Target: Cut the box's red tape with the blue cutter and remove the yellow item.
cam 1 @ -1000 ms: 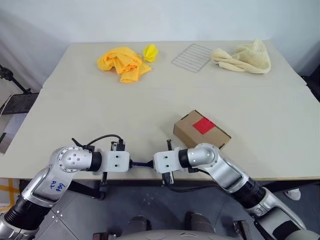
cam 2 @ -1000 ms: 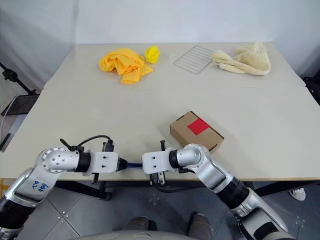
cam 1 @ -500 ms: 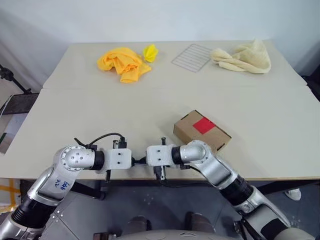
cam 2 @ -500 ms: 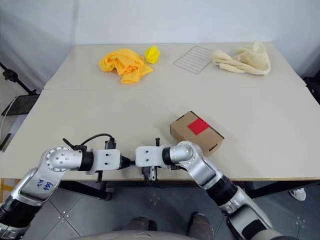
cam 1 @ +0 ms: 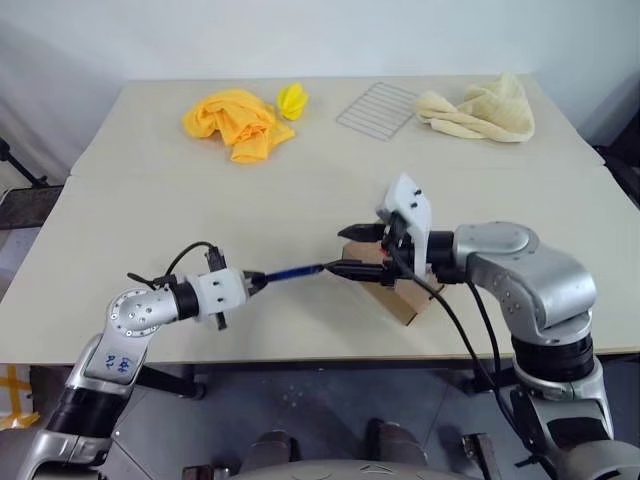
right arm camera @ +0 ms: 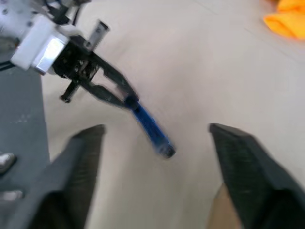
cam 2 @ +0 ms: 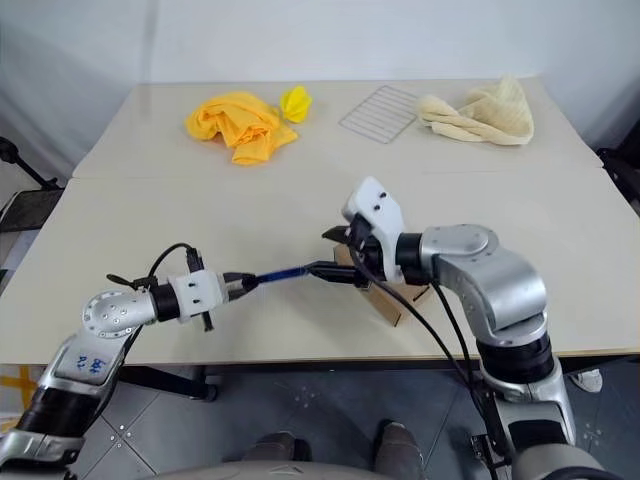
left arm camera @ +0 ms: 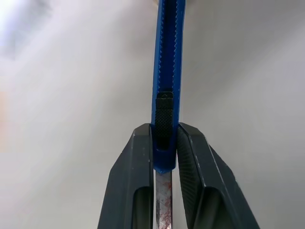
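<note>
We see the left gripper (left arm camera: 165, 157) clamped on the blade end of the blue cutter (cam 1: 295, 271), its two black fingers (left arm camera: 136, 176) pressed against either side of the blue handle; the cutter juts out nearly level over the table (cam 1: 150, 190), pointing toward three o'clock in the head views, at the right gripper. The right gripper (cam 1: 352, 251) hangs above the table with its fingers (right arm camera: 78, 162) spread wide and nothing between them; the cutter's free tip lies just beside the lower finger, though we cannot tell whether they touch. The box (cam 1: 405, 300) sits directly behind that gripper, at about four o'clock from the table's middle near the front edge; the gripper and wrist hide most of it, so we make out only a brown corner and side, and the red tape is hidden from us.

Along the far edge, from ten o'clock round to two o'clock, lie an orange cloth (cam 1: 232, 120), a small yellow crumpled scrap (cam 1: 291, 100) just beside it, a wire rack (cam 1: 376, 108) and a cream towel (cam 1: 480, 108); all are well apart from the box.
</note>
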`<state>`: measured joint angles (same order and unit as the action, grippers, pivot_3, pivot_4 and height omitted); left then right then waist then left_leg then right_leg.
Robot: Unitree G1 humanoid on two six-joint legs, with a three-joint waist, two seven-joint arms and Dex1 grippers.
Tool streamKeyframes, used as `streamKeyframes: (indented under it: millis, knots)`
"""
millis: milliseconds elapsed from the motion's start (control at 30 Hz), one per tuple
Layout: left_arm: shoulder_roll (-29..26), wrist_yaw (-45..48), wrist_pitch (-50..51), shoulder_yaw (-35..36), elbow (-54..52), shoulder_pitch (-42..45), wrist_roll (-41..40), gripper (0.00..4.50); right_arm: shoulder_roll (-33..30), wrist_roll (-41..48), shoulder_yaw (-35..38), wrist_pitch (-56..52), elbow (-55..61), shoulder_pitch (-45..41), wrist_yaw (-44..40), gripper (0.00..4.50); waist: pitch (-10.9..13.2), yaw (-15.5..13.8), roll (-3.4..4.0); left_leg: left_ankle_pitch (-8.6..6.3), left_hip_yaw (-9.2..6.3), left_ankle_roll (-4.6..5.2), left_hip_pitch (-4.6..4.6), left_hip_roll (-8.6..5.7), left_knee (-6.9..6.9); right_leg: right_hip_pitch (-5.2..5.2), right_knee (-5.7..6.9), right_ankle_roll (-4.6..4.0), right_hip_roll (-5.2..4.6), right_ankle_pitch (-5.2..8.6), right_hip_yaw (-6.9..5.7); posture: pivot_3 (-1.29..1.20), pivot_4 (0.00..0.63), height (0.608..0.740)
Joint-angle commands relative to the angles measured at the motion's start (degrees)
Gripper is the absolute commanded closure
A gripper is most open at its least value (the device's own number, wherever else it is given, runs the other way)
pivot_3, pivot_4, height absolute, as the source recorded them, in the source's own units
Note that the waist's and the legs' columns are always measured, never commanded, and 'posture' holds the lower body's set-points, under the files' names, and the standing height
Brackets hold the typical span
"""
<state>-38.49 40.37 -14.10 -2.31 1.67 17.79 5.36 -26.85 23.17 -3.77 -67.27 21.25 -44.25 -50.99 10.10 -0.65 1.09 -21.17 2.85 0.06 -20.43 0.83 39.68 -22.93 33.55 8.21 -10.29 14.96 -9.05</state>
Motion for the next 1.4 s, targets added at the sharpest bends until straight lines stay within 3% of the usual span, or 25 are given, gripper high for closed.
streamKeyframes:
  millis: [33, 300, 567, 1067, 1167, 1400]
  knots:
    - [2.09, -6.28, -7.56, 1.2, 1.6, 2.97, 2.22, 4.06, 0.46, 3.27, 3.88, -6.07, -6.02, -6.89, 2.53, 0.08, 0.02, 0.06, -0.03, 0.0, 0.01, 0.0, 0.0, 0.0, 0.0, -0.01, 0.01, 0.0, 0.0, 0.0, 0.0, 0.0, 0.15, 0.74]
    - [5.9, -14.52, -17.25, 0.57, 6.03, 7.53, 5.83, 4.06, 3.55, 7.59, 7.69, -15.8, -23.38, -20.88, 5.42, 0.08, 0.12, 0.97, -0.2, 0.0, 0.19, 0.0, -0.14, -0.01, -0.1, -0.33, 0.1, 0.03, -0.05, -0.02, -0.1, 0.0, 0.15, 0.74]
    - [7.12, -18.36, -17.71, 0.13, 6.41, 9.2, 8.65, 4.06, 4.0, 9.19, 5.62, -15.17, -27.09, -21.86, 5.96, 0.08, 0.13, 1.35, -0.22, 0.0, 0.3, 0.0, -0.46, -0.02, -0.07, -0.66, 0.09, 0.06, -0.08, -0.04, -0.12, 0.0, 0.15, 0.74]
    - [7.43, -17.12, -16.25, -0.84, 3.77, 7.51, 7.43, 4.06, 4.46, 8.49, 1.74, -8.69, -30.43, -22.4, 5.79, 0.08, 0.13, 2.28, -0.22, 0.01, 0.27, -0.01, -0.62, -0.01, 0.04, -0.75, 0.11, 0.07, -0.08, -0.04, -0.14, 0.0, 0.15, 0.74]
    - [7.37, -17.0, -16.01, -0.82, 3.63, 7.35, 7.3, 4.06, 4.59, 8.86, 2.07, -8.55, -30.84, -22.56, 5.76, 0.7, 0.13, 2.29, -0.22, 0.01, 0.27, -0.01, -0.63, -0.01, 0.04, -0.76, 0.11, 0.07, -0.08, -0.04, -0.14, 0.0, 0.15, 0.74]
    - [7.49, -17.41, -15.31, -0.58, 3.83, 7.66, 7.43, 4.06, 4.22, 9.51, 1.36, -9.17, -30.04, -22.07, 4.99, 3.2, 0.13, 2.27, -0.22, 0.01, 0.27, 0.0, -0.63, -0.01, 0.06, -0.76, 0.11, 0.07, -0.08, -0.04, -0.14, 0.0, 0.15, 0.74]
